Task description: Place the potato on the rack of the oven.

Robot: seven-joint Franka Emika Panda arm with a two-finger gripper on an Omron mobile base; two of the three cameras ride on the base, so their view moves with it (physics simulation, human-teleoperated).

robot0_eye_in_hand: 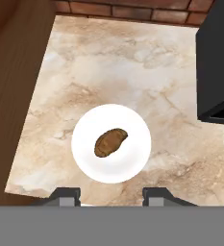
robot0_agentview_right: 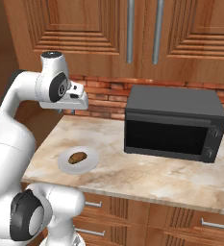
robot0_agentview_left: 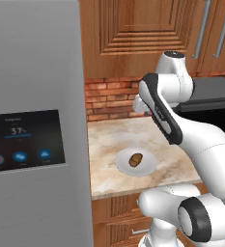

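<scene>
Nothing done yet, I'd say: the potato (robot0_eye_in_hand: 110,142) lies on the white plate (robot0_eye_in_hand: 132,163) on the marble counter (robot0_eye_in_hand: 132,72), untouched. My pincer (robot0_eye_in_hand: 111,196) hovers high above it, fingers spread wide, holding nothing. The black countertop appliance (robot0_agentview_right: 173,122) stands well apart to the side. Left to do: drop down, grab the potato, find the oven and set it on the rack.

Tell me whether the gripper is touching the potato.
Apart. In the hand view the gripper is open at the bottom edge, and bare white plate lies between its fingertips and the potato.
</scene>
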